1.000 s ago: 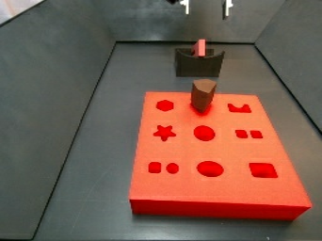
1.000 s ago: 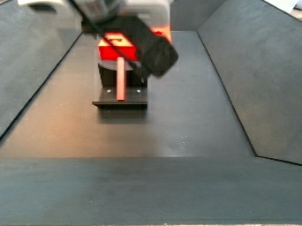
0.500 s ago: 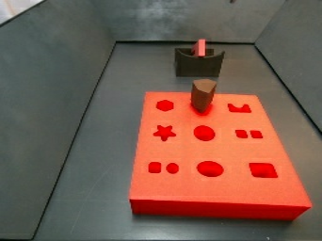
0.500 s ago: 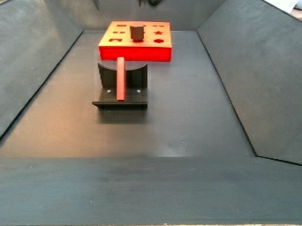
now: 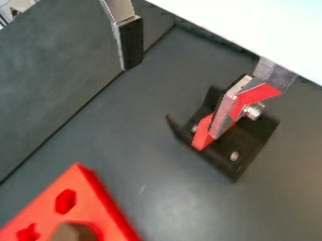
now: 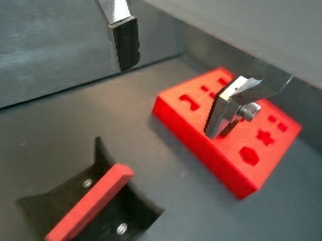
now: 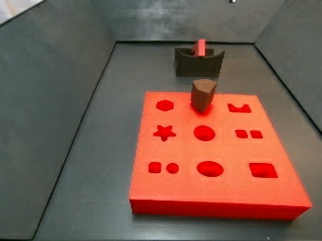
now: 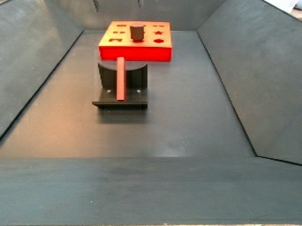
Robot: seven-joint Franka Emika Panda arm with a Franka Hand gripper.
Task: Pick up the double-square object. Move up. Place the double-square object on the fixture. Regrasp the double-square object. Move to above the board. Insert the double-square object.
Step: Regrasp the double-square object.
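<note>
Empty pincer (image 5: 189, 52) above double-square object (image 5: 205, 131) on fixture (image 5: 246, 151).

Double-square object (image 7: 201, 47) stands upright in fixture (image 7: 198, 63) notch. Fixture sits just behind board (image 7: 217, 151) in a side view, apart from it, not touching. Peg (image 7: 202, 95) upright on board near edge facing fixture. Gripper (image 5: 189, 56) up above floor, fingers (image 5: 128, 38) spread, nothing between; both side views miss it.
</note>
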